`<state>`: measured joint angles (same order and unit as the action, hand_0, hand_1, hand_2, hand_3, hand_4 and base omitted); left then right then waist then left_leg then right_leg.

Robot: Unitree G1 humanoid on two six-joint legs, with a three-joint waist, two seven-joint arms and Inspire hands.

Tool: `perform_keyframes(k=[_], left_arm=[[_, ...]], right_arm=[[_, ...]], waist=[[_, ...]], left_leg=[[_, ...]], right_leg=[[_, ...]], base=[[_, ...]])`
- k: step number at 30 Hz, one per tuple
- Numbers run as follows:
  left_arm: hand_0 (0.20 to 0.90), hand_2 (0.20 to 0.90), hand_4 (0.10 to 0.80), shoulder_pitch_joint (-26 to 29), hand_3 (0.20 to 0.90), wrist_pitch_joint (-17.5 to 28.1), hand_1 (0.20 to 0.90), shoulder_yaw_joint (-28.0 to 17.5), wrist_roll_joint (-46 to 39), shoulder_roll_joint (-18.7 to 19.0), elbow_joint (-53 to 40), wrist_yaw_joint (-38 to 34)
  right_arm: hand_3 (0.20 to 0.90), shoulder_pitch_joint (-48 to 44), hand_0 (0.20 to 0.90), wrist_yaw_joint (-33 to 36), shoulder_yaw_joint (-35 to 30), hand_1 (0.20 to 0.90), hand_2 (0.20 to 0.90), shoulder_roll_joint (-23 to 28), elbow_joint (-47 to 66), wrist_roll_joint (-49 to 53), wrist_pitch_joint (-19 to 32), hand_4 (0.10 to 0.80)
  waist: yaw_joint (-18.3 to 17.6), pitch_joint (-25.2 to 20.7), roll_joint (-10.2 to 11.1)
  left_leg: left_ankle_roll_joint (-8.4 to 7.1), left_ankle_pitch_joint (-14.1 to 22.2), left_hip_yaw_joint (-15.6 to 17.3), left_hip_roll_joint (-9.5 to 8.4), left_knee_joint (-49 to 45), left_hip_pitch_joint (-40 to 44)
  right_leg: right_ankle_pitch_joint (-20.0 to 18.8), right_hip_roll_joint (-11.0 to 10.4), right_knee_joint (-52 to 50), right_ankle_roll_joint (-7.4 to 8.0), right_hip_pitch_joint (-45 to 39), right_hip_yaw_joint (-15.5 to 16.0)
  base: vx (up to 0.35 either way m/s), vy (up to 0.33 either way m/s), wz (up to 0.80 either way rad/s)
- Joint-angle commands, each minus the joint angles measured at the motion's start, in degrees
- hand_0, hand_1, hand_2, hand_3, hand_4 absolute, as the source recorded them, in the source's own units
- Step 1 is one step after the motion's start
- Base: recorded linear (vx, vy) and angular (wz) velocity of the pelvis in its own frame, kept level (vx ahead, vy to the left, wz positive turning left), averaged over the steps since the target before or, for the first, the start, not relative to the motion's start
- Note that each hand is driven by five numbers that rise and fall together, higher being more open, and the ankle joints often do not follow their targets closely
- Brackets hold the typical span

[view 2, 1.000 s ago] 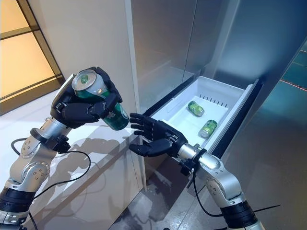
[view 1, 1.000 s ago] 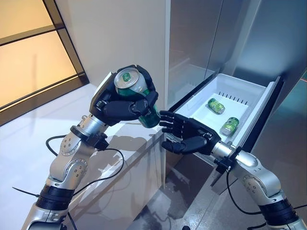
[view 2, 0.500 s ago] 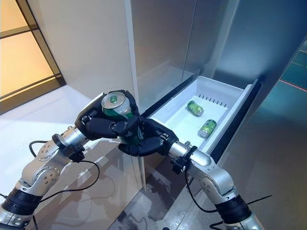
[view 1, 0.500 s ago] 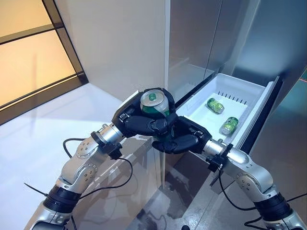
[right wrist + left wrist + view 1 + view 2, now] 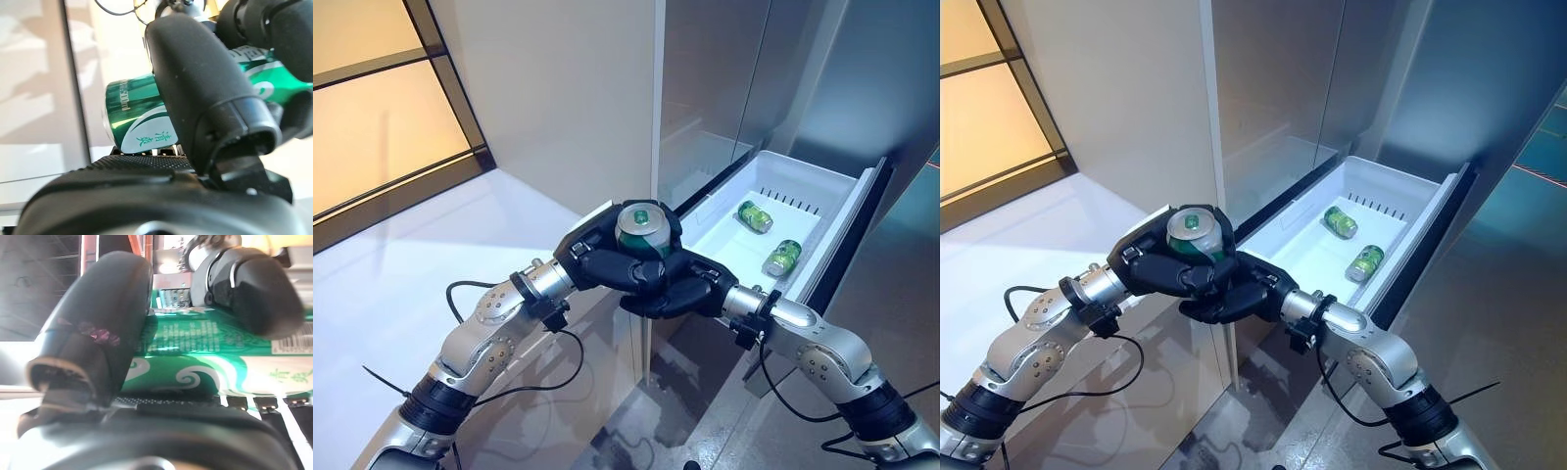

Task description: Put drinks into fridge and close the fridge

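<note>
A green can (image 5: 641,228) is held upright in front of the open white fridge drawer (image 5: 808,191). My left hand (image 5: 597,262) is shut on the can from the left. My right hand (image 5: 674,294) is open round the same can from the right and below. In the left wrist view the can (image 5: 195,367) lies between the thumb and fingers. In the right wrist view the thumb lies over the can (image 5: 132,122). Green cans (image 5: 755,216) lie on their sides in the drawer, one (image 5: 783,257) near its right wall.
The steel fridge front (image 5: 705,88) rises behind the drawer. A white counter (image 5: 440,255) lies to the left below my left arm, with its corner under the hands. A beige wall (image 5: 548,88) stands at the back.
My left hand has carried the can down and to the right, to my right hand. My right hand, open a second ago, is still open, now round the can.
</note>
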<state>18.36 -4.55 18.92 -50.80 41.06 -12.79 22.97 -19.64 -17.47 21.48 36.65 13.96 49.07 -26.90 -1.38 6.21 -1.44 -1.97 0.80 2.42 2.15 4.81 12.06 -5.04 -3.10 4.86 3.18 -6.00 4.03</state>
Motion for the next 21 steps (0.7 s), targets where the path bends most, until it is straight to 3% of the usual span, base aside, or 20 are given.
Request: perform_keyframes(k=[1,3,4,6,16,21], left_arm=[[0.3,0.3,0.1,15.92,0.2,6.45,0.3,1.3,-6.06,-4.18,-4.09,-1.6],[0.3,0.3,0.1,16.15,0.2,6.55,0.3,2.28,-6.78,-4.3,-4.22,-1.77],[0.3,0.3,0.1,16.2,0.2,6.47,0.3,2.65,-7.05,-4.52,-4.25,-1.81],[0.3,0.3,0.1,16.34,0.2,6.6,0.3,3.27,-7.46,-4.68,-4.41,-2.1],[0.3,0.3,0.1,14.86,0.2,8.78,0.3,4.03,-10.74,-6.87,-5.03,-2.36],[0.3,0.3,0.1,14.03,0.2,9.76,0.3,3.82,-10.46,-8.9,-4.96,-2.82]], right_arm=[[0.9,-10.64,0.9,-6.44,6.12,0.9,0.9,-6.63,6.87,10.46,0.67,0.8],[0.9,-11.03,0.9,-6.72,7.36,0.9,0.9,-6.16,7.45,9.97,0.33,0.8],[0.76,-11.25,0.78,-6.66,7.87,0.78,0.78,-5.98,7.57,10.05,0.09,0.66],[0.2,-11.92,0.3,-6.19,8.5,0.3,0.3,-5.74,7.59,10.48,0.38,0.1],[0.2,-11.89,0.3,-4.32,8.86,0.3,0.3,-7.05,7.61,11.18,3.26,0.1],[0.2,-12.33,0.3,0.36,7.43,0.3,0.3,-8.64,7.07,12.42,6.53,0.1]], waist=[[0.21,-4.58,3.02],[0.14,-4.59,3.11],[0.1,-4.6,3.16],[0.0,-4.59,3.22],[-0.14,-4.43,3.17],[-0.13,-4.29,3.24]], left_leg=[[3.29,-0.35,-0.32,-4.38,0.19,-2.0],[3.27,-0.39,-0.33,-4.37,0.19,-2.02],[3.26,-0.4,-0.31,-4.37,0.19,-2.04],[3.26,-0.39,-0.24,-4.36,0.19,-2.06],[3.24,-0.58,-0.04,-4.23,0.19,-1.93],[3.32,-0.56,-0.26,-4.23,0.19,-1.95]], right_leg=[[2.59,0.17,-0.98,0.38,-2.6,-1.04],[2.53,0.2,-0.96,0.38,-2.57,-1.19],[2.5,0.24,-0.95,0.38,-2.55,-1.27],[2.43,0.31,-0.92,0.38,-2.49,-1.45],[2.36,0.47,-0.89,0.24,-2.67,-1.86],[2.37,0.66,-0.84,-0.01,-2.7,-1.98]], base=[[0.0,0.0,0.0],[0.0,0.0,0.0],[0.0,0.0,0.0],[0.0,0.0,0.0],[0.0,0.0,0.0],[0.0,0.0,0.0]])
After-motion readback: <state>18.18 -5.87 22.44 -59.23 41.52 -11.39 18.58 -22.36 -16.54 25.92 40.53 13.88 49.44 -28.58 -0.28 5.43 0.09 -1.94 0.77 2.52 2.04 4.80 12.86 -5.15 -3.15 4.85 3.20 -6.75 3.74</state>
